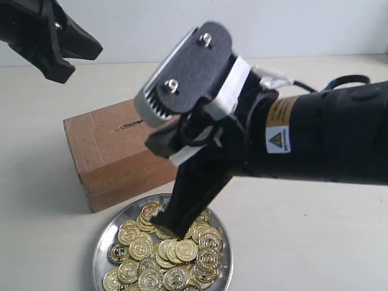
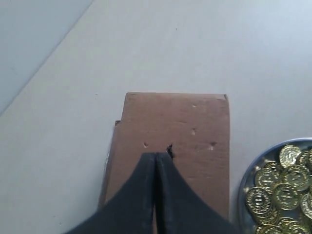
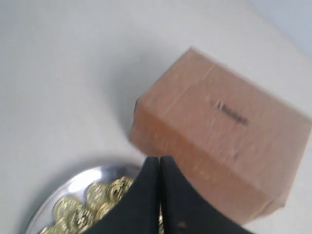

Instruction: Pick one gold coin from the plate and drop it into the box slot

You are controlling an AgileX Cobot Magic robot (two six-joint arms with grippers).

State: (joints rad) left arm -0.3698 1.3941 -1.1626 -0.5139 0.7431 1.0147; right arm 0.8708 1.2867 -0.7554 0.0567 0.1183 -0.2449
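Observation:
The silver plate [image 1: 100, 251] holds a heap of gold coins [image 1: 173, 254] at the front of the table. My right gripper [image 1: 177, 229] is held high above the table with its jaws shut; no coin shows between the fingers [image 3: 173, 195]. In the right wrist view, which is blurred, the gripper [image 3: 159, 159] stands over the plate's rim [image 3: 73, 183] beside the brown box [image 3: 219, 141], whose slot [image 3: 231, 114] is a dark slit on top. The box [image 1: 115, 151] lies behind the plate, its slot [image 1: 130, 125] on top. My left gripper [image 2: 156, 155] hangs shut and empty above the box [image 2: 195, 122], its tip beside the slot's end [image 2: 169, 150].
The pale tabletop [image 1: 315, 242] stretches around the box and plate. A white wall [image 1: 133, 30] runs along the back. The right arm's thick black body [image 1: 327, 139] crosses the view above the table. The left gripper [image 1: 60, 57] is raised at the upper left.

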